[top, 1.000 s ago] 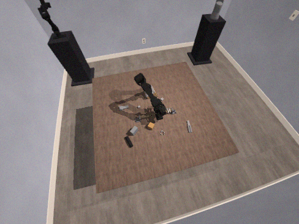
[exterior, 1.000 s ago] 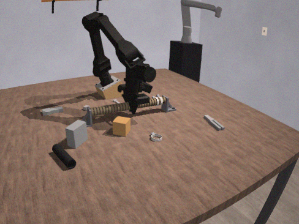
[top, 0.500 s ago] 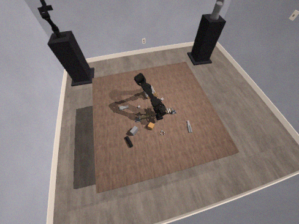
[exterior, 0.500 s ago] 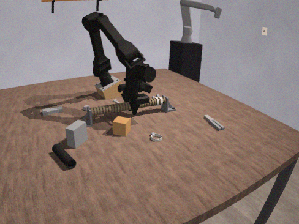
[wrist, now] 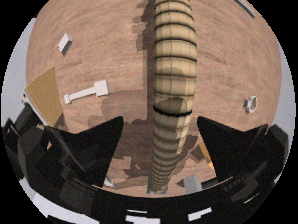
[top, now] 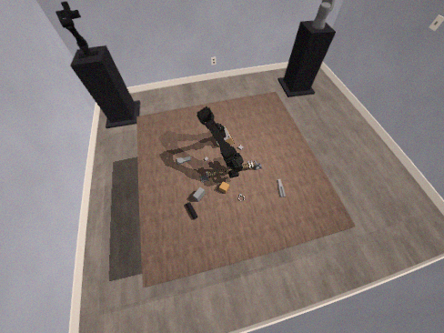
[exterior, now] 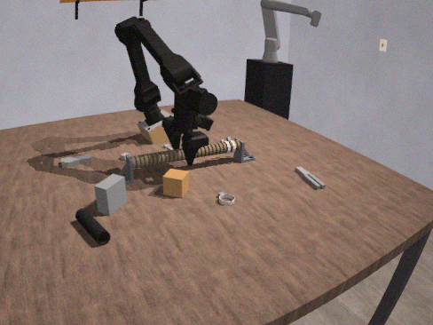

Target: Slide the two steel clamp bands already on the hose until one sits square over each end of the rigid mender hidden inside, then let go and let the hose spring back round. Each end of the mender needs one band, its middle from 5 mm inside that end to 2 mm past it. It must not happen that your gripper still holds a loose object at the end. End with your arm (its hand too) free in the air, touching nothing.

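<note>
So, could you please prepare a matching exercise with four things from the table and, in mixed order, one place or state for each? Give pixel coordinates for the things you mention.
1. black cylinder (top: 191, 210) (exterior: 92, 227)
2. orange cube (top: 224, 187) (exterior: 176, 183)
3. ribbed tan hose (exterior: 151, 159) (wrist: 175, 55)
4. black gripper (exterior: 183, 156) (wrist: 161, 120)

A. spans between two grey stands (exterior: 129, 170) (exterior: 241, 153)
B. is open, fingers on either side of the hose
C. lies on its side near the grey block (top: 198, 194) (exterior: 111, 195)
D. stands between the grey block and the metal ring (top: 241, 197) (exterior: 226, 202)

Pairs: 1-C, 2-D, 3-A, 4-B

Block (exterior: 110, 194) behind cylinder (exterior: 92, 226), ring (exterior: 226, 196) right of both
</note>
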{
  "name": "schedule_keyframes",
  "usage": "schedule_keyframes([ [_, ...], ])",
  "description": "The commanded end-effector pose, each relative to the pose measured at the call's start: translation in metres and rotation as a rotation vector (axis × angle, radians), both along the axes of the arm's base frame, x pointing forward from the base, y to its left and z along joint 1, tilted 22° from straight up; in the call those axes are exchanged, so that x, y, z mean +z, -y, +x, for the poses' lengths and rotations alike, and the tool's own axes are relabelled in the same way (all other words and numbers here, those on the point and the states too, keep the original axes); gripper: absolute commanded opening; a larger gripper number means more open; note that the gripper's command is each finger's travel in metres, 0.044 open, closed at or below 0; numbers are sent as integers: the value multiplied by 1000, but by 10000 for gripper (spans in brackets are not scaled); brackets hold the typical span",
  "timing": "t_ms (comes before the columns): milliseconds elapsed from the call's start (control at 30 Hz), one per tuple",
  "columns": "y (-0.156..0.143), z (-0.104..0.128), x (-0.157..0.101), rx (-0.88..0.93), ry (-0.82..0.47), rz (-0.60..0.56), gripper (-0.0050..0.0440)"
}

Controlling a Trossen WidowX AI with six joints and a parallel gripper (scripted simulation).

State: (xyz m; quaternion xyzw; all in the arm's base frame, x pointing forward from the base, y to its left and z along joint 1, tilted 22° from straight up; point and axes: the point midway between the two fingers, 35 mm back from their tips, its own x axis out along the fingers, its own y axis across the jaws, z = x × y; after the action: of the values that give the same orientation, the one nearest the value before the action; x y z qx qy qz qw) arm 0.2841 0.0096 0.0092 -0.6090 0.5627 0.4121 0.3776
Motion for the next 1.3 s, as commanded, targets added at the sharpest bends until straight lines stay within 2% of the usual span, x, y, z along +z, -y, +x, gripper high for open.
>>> schedule_keyframes([
  [0, 14, 6, 34, -5, 38, 6, 440],
  [667, 15, 6, 37, -5, 38, 6, 440],
  [733, 19, 7, 27, -5, 38, 6, 440],
  [833, 31, 8, -3, -5, 38, 6, 440],
  [1167, 32, 8, -5, -5, 38, 6, 440],
  [1267, 32, 8, -5, -5, 38, 6, 368],
])
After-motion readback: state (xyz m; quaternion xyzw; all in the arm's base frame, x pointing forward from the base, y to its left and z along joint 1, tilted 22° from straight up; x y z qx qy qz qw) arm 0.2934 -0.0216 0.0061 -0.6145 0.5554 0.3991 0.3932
